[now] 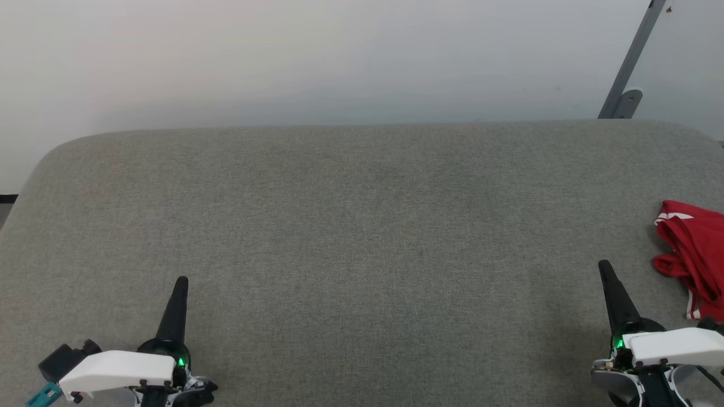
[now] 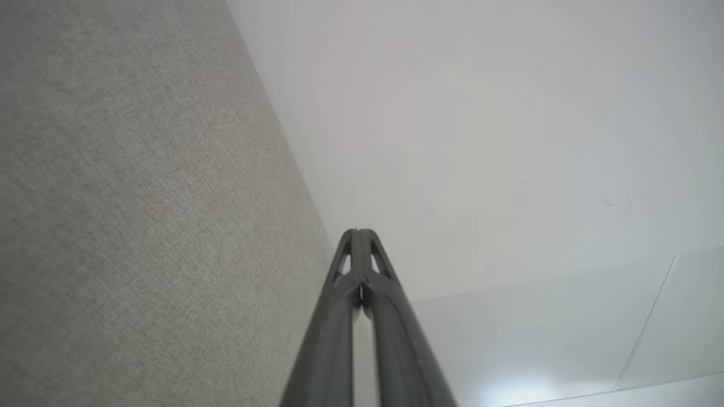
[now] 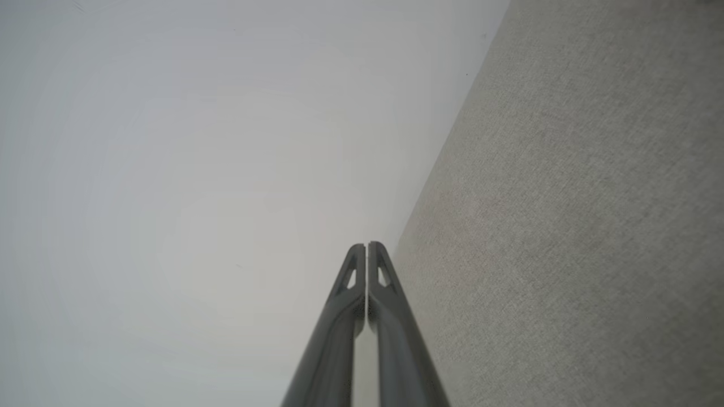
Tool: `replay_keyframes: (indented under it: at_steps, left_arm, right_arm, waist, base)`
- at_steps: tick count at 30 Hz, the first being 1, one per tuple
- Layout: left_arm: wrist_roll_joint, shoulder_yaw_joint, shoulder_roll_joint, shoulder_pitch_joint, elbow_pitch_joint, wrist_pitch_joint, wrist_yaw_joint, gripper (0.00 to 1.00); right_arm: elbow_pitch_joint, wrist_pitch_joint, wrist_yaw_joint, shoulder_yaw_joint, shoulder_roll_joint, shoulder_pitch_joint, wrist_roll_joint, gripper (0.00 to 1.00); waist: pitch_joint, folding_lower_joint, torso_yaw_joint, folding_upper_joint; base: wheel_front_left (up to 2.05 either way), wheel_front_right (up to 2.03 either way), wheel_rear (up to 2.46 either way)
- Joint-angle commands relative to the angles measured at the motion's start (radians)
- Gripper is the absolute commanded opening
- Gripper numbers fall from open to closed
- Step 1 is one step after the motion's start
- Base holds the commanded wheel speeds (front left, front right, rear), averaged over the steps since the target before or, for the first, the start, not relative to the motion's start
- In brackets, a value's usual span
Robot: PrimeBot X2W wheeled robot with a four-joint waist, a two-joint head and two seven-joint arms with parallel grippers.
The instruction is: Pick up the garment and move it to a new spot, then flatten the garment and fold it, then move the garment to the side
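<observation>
The garment (image 1: 694,254), red with a bit of white striped trim, lies crumpled at the right edge of the grey fabric surface (image 1: 362,226), partly cut off by the head view's edge. My right gripper (image 1: 605,265) stands just left of it, apart from the cloth, fingers together and empty. My left gripper (image 1: 181,281) rests at the lower left, far from the garment, also shut on nothing. In the left wrist view my left gripper (image 2: 358,232) has its tips touching; the right wrist view shows my right gripper (image 3: 366,245) pressed together too.
A pale wall (image 1: 339,56) rises behind the surface's rounded far edge. A grey metal bracket (image 1: 628,85) leans at the upper right. Both wrist views look along the grey fabric (image 2: 141,226) toward the wall.
</observation>
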Motion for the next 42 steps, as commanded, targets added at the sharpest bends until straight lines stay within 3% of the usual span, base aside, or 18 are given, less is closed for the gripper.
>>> replay_keyframes:
  at_steps: [1,29,42]
  left_arm:
    - [-0.027,0.008,0.000,-0.023,-0.002,0.008,-0.003,0.00]
    - [-0.206,0.044,-0.018,-0.060,0.021,0.067,-0.003,0.00]
    - [-0.239,0.053,-0.024,-0.069,0.026,0.081,-0.003,0.00]
  right_arm:
    - [-0.003,0.005,0.000,0.002,0.003,-0.019,0.022,0.00]
    - [0.020,0.041,0.000,0.013,0.010,-0.050,0.223,0.00]
    - [0.024,0.049,0.000,0.015,0.011,-0.053,0.266,0.00]
  waist:
    - [0.000,0.0000,-0.001,-0.0001]
    - [0.004,0.0000,-0.026,-0.0001]
    - [0.005,0.0000,-0.033,-0.0001]
  base:
    - [0.00,0.00,0.00]
    - [0.00,0.00,0.00]
    - [0.00,0.00,0.00]
